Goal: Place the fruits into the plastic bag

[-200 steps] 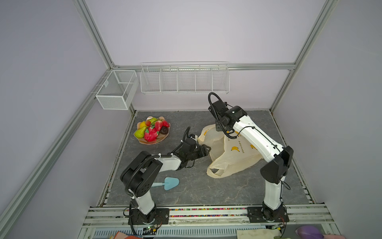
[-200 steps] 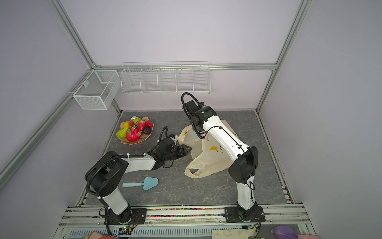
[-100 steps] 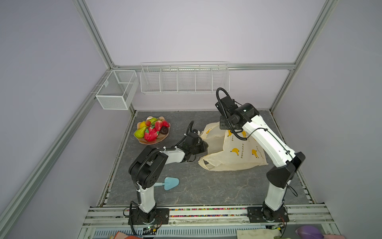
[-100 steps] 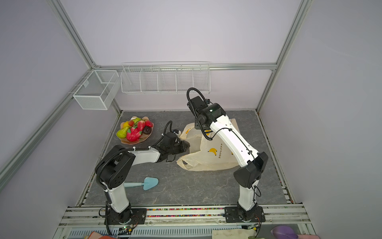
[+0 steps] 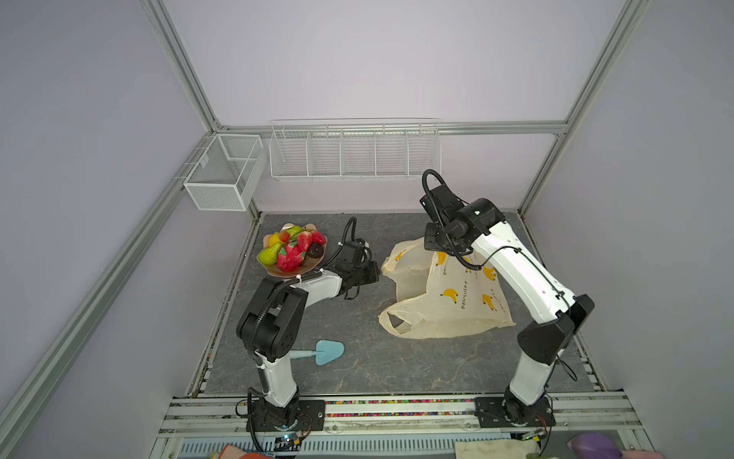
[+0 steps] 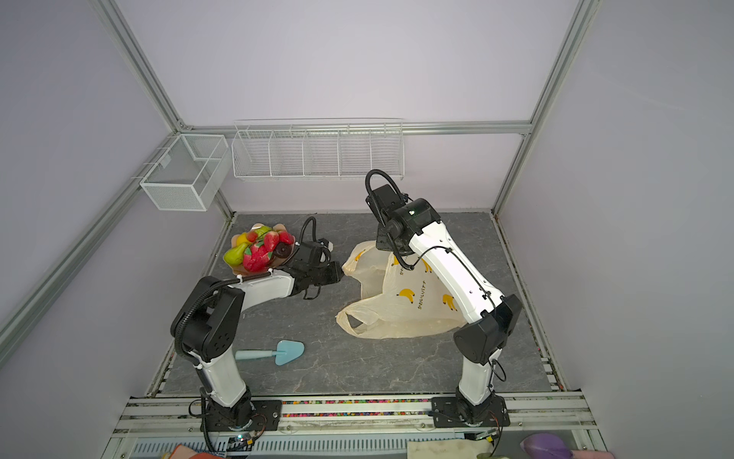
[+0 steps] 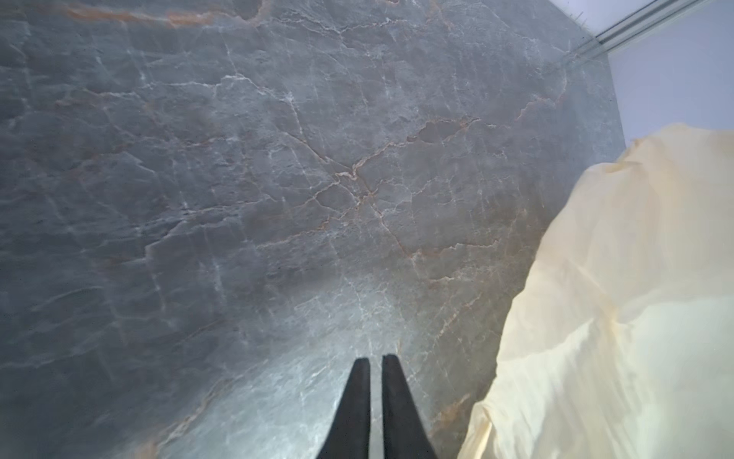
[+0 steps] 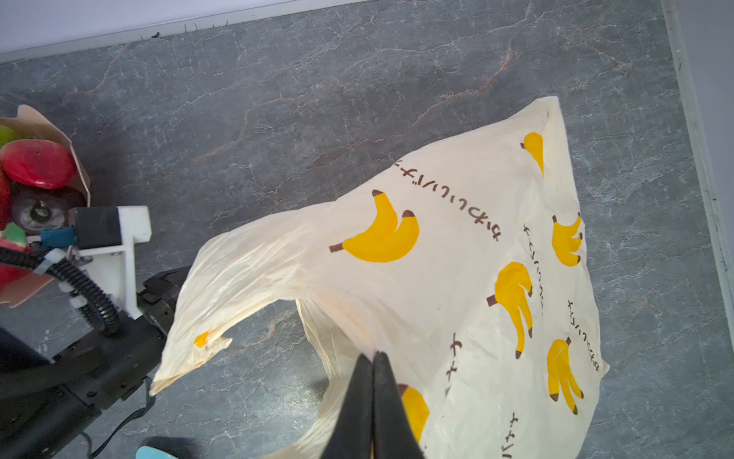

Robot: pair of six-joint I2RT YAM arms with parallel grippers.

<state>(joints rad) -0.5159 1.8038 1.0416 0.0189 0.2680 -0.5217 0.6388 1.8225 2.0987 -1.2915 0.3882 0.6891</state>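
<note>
The left arm folds its elbow high above its base and lays its forearm low and nearly level across the grey stone-patterned surface (image 5: 397, 369), pointing toward the middle. The left gripper (image 7: 375, 357) sits just beside the left edge of the plastic bag (image 5: 449, 302). Its fingers (image 7: 357, 397) are drawn nearly together with only a thin slit of bare surface between them, and they grasp nothing. The right arm rises from its base at the front right, bends at a dark elbow and slopes up and back. Its wrist turns down over the back part of the bag. The right gripper (image 8: 373, 353) is clenched, its tips pinching a fold of the bag's film, which lifts toward it. The bag lies on the right half of the surface, one handle loop toward the front. The fruits (image 5: 292, 248) are heaped in the peach scalloped dish (image 5: 290, 273) near the back left corner. A light blue scoop-like tool (image 5: 327, 351) lies near the front left. Compared with a second ago, the left gripper has pulled back from the bag's mouth and its spread jaws have closed. The right arm has risen a little, drawing the pinched film of the bag up with it. The fruits have not moved.
</note>
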